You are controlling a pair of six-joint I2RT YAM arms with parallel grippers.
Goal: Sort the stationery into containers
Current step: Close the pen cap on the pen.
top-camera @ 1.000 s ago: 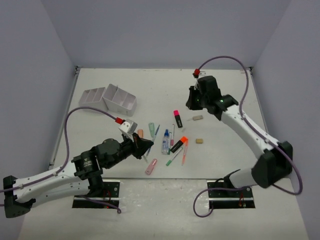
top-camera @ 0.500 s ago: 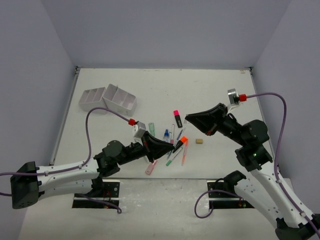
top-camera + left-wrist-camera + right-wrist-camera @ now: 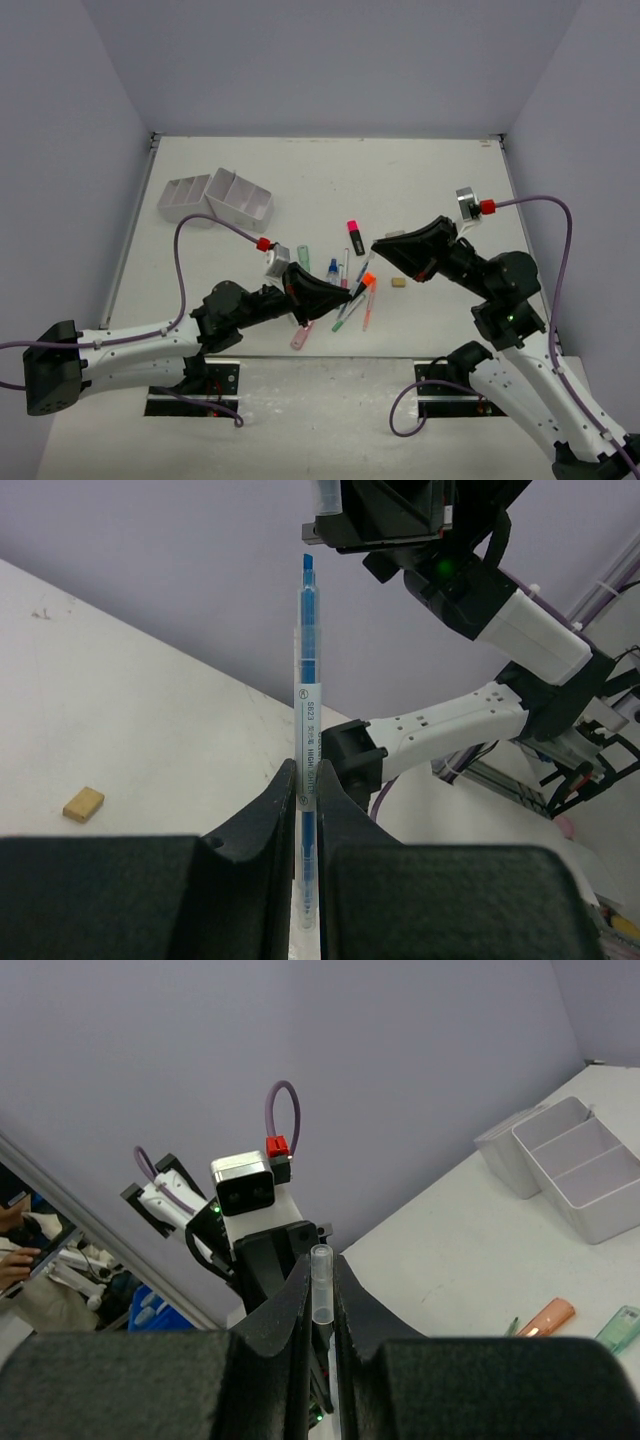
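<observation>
The left end effector (image 3: 308, 785) is clamped on a blue pen (image 3: 306, 660), gripped low on the barrel, with its long axis running across the fingers. The right end effector (image 3: 321, 1285) is pinched shut on a short clear cap (image 3: 321, 1265) that stands out of its fingers the same way.

The two face each other above the loose stationery (image 3: 345, 285) in the middle of the tabletop (image 3: 300, 170). From the left wrist, the pen's bare tip points almost at the right end effector, which sits just beyond it and a little to the right — close, but apart.

My guess is the cap goes onto the pen, which turns on lining up those two axes.

The white organiser (image 3: 250, 213) sits far-left, well apart from both — the left arm is nearer to it.
</observation>
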